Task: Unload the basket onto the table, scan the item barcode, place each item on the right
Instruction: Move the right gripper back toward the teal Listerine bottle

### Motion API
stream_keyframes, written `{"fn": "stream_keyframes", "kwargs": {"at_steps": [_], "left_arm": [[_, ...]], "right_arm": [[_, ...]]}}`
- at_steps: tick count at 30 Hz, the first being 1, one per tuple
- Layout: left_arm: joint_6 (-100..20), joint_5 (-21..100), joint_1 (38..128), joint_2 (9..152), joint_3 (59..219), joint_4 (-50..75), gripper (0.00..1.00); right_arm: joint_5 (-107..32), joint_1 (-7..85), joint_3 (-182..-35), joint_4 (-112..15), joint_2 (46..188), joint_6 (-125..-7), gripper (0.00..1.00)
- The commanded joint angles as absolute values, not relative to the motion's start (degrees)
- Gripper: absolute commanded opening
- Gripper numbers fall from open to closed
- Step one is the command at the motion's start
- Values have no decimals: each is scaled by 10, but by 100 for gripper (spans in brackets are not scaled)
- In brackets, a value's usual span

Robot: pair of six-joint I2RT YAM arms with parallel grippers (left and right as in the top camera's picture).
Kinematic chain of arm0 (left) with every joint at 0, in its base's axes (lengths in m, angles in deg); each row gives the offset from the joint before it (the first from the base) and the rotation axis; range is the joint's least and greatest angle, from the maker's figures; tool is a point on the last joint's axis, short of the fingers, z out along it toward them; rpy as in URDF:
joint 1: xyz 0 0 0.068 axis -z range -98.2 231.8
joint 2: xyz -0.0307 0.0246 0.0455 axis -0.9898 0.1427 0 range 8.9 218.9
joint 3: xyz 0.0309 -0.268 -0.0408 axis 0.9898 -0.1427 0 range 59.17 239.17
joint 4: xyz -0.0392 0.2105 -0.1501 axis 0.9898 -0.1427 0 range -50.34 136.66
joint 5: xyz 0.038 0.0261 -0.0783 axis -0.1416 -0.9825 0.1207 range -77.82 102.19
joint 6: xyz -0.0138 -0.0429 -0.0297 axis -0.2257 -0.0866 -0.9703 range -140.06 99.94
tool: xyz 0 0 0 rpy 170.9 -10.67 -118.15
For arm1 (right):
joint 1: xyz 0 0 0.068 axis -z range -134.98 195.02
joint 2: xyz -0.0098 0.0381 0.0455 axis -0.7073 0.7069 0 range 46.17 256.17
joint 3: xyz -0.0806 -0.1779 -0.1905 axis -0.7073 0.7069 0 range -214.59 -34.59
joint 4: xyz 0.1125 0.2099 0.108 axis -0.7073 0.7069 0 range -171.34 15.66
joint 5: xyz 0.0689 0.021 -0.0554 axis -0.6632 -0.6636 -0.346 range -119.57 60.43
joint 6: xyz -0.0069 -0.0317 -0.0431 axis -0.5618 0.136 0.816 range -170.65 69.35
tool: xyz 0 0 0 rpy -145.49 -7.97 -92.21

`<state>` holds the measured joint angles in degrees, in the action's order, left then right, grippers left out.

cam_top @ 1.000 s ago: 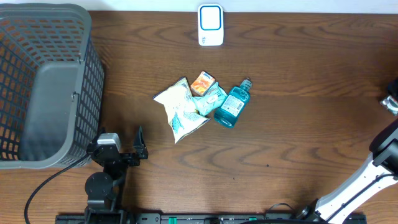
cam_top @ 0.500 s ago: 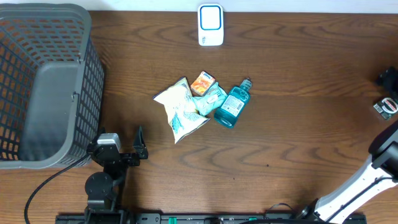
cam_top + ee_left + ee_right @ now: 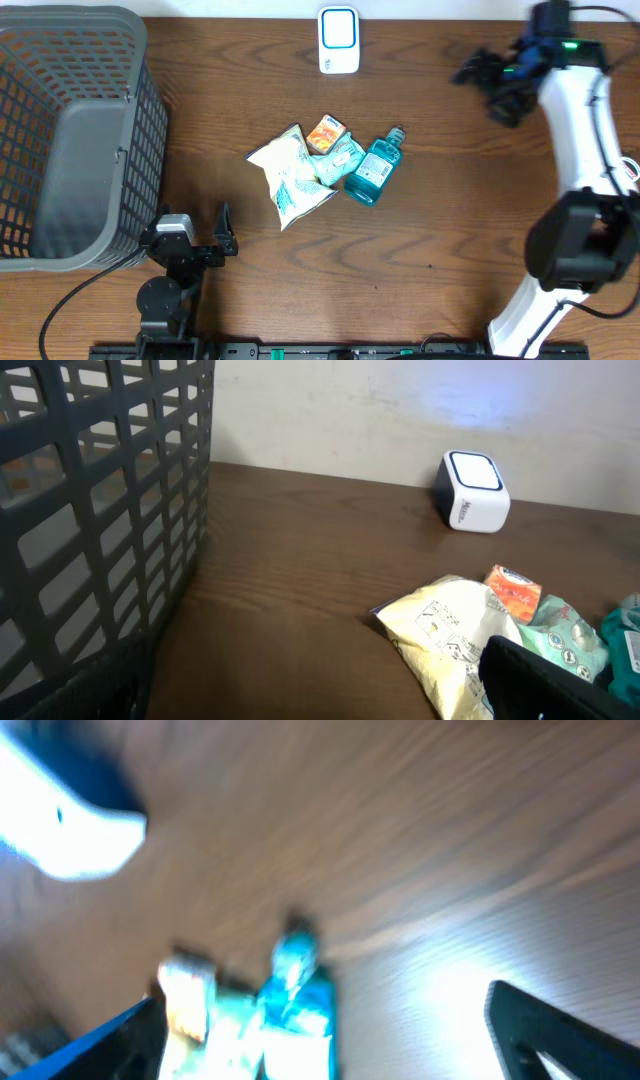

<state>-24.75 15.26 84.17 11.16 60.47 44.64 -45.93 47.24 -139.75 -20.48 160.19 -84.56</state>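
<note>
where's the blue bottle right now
In the overhead view the blue bottle lies on its side near the table's middle, at the right end of the item pile, beside the teal packet and below the white scanner.

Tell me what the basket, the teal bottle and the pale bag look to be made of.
The basket looks like rigid dark grey plastic, matte, judging by its moulded open grid. The teal bottle is probably clear glossy plastic, since coloured liquid seems to show through. The pale bag is thin, creased film or foil; which of the two is unclear.
</note>
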Motion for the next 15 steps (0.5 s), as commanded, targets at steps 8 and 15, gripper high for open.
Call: {"fn": "stream_keyframes", "kwargs": {"at_steps": [8, 15], "left_arm": [[-251, 151, 843, 110, 594, 429, 98], [-251, 151, 843, 110, 594, 429, 98]], "right_arm": [[-279, 207, -1397, -182, 1672, -919, 88], [-173, 135, -1397, -142, 1733, -976, 80]]}}
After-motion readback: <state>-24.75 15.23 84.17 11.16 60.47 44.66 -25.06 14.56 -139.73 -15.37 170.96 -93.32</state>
